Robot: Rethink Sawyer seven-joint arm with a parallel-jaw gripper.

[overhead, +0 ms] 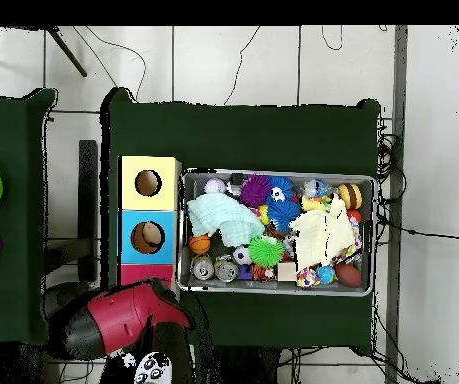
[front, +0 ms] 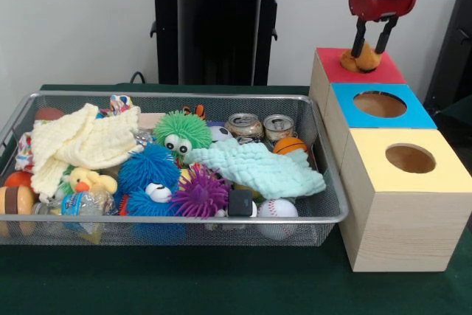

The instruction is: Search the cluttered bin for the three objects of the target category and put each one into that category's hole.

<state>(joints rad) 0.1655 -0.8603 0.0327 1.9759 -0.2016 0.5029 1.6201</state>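
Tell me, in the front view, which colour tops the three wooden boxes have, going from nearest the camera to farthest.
Yellow-topped box → blue-topped box → red-topped box, where the tool holds an orange object at the hole.

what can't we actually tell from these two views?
- Red box hole: in the front view the gripper and the orange object it holds cover it; overhead, the arm hides part of the red box.
- What the orange object is: too small, part hidden by the gripper.
- Items under the mint cloth and cream cloth: covered in both views.
- Blue box contents: something shows overhead, too small to name.
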